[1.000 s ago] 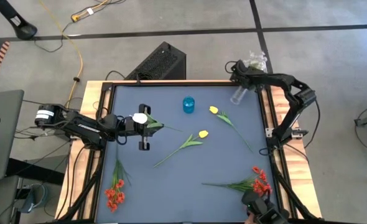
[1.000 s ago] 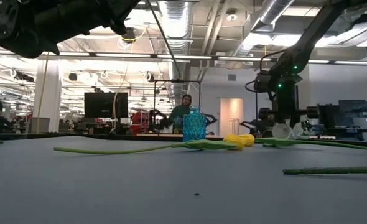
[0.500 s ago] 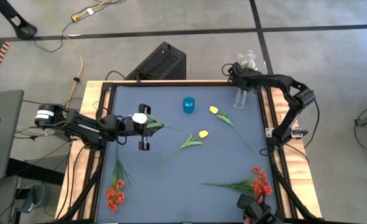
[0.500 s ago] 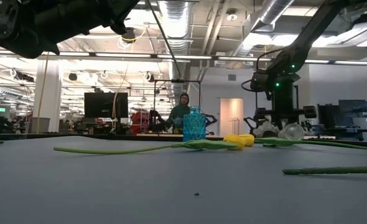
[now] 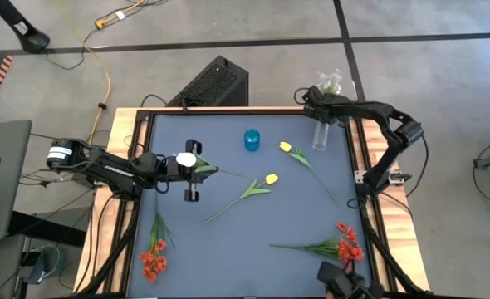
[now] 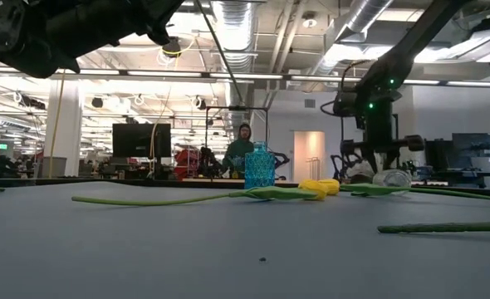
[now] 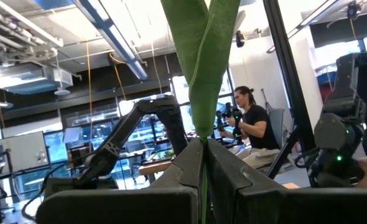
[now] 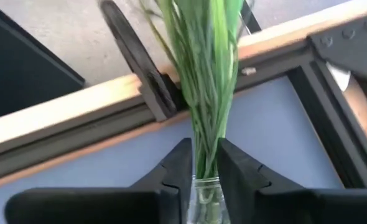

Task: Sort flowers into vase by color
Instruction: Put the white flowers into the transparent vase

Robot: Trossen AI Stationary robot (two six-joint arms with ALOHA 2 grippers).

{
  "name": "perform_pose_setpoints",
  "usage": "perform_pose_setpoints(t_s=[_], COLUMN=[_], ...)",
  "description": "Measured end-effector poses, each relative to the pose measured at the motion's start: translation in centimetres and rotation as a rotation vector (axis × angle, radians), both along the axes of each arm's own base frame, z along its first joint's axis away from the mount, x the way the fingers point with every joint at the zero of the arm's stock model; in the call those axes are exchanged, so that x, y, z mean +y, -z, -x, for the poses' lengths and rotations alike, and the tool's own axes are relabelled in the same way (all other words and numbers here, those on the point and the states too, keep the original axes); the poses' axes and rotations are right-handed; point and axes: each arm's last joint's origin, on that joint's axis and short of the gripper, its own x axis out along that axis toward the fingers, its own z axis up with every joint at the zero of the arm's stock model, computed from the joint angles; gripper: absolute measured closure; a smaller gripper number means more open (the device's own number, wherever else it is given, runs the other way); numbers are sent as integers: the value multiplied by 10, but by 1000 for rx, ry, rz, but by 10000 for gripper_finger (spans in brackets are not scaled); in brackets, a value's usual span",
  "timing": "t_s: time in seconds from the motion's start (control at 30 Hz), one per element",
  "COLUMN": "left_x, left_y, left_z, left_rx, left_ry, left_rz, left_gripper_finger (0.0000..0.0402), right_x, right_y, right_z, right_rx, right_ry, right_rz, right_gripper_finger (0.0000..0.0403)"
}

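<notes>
Holding a white tulip (image 5: 185,158) by its green stem with the left gripper (image 7: 203,163), fingers clenched tight on stem and leaf, above the left part of the tabletop (image 5: 228,241). Probably kept there, clear of the surface, to wait for a turn at a vase.

Reaching with the right gripper (image 8: 205,165) over the far right corner, fingers closed around the green stems of a pale spray (image 5: 335,83), just above the neck of a clear glass vase (image 5: 320,134). Gripped low on the stems, most likely so the bundle drops straight down into the narrow neck. Stems already inside the glass, so judged close to letting go. Cannot tell whether the vase stands quite upright.

Left to sort, by the look of it:
- two yellow tulips (image 5: 271,178), lying near the middle, stems trailing across the surface
- a red cluster (image 5: 153,259) near the left front edge
- another red cluster (image 5: 347,242) near the right front edge
- a small blue vase (image 5: 252,139) toward the back, apart from every flower and empty as far as can be seen

Dark, matte, flat tabletop inside a wooden frame (image 5: 228,109), on a grey concrete floor. Beyond it an open workshop with strip lights, monitors and other arms, and a seated person (image 6: 243,143) well behind the blue vase.
</notes>
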Motion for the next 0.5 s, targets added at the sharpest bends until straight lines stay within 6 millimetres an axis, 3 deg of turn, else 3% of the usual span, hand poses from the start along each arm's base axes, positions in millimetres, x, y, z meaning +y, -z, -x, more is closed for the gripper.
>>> perform_pose_setpoints(t_s=[0.27,0.5], left_x=[0,0], left_y=[0,0], left_z=[0,0], left_rx=[-1,0], left_ry=[0,2], left_rz=[0,6], left_gripper_finger=[401,401], right_x=[-2,-12], right_y=[-17,-1], right_z=[8,18], right_rx=[0,-42], right_ry=[-22,-1], right_rz=[44,-48], right_gripper_finger=[198,107])
